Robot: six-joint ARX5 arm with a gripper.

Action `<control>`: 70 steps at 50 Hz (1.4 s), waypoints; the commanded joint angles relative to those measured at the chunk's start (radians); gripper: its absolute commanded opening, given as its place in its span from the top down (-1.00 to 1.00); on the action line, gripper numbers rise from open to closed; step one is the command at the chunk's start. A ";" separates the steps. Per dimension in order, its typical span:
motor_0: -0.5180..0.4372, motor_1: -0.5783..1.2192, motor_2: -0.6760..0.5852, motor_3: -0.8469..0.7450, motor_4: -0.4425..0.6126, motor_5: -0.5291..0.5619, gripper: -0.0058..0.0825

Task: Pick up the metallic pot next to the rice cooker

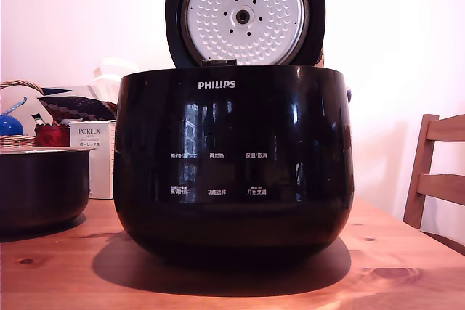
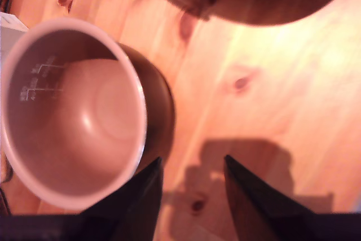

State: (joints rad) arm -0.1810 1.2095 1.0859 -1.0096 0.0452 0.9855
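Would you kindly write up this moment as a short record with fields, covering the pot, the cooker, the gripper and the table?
pot: dark, pale rim, empty, upright on the table, at the exterior view's left of the cooker
cooker: black PHILIPS rice cooker, lid raised, dimpled silver plate showing
gripper: open, empty, above the table beside the pot's rim, not touching it
table: bare wood with knots
background: chair, white box, basket

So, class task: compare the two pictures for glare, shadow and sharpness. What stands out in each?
Exterior view: sharp; bright streaks of glare on the glossy rice cooker, a dark shadow beneath it on the table, the wall washed out. Wrist view: soft and orange-tinted; the metallic pot is blurred, the open gripper throws a shadow on the wood.
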 commanded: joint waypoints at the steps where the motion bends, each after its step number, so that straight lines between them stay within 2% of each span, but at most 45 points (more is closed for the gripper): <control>1: 0.019 0.051 0.007 0.014 -0.002 0.018 0.22; 16: 0.085 0.225 0.096 0.054 0.000 0.038 0.22; 30: 0.103 0.344 0.153 0.062 0.019 0.047 0.22; 52: 0.103 0.381 0.153 0.064 0.077 0.047 0.22; 70: 0.102 0.433 0.153 0.066 0.081 0.046 0.21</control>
State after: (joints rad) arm -0.0826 1.6211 1.2415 -0.9474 0.1223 1.0279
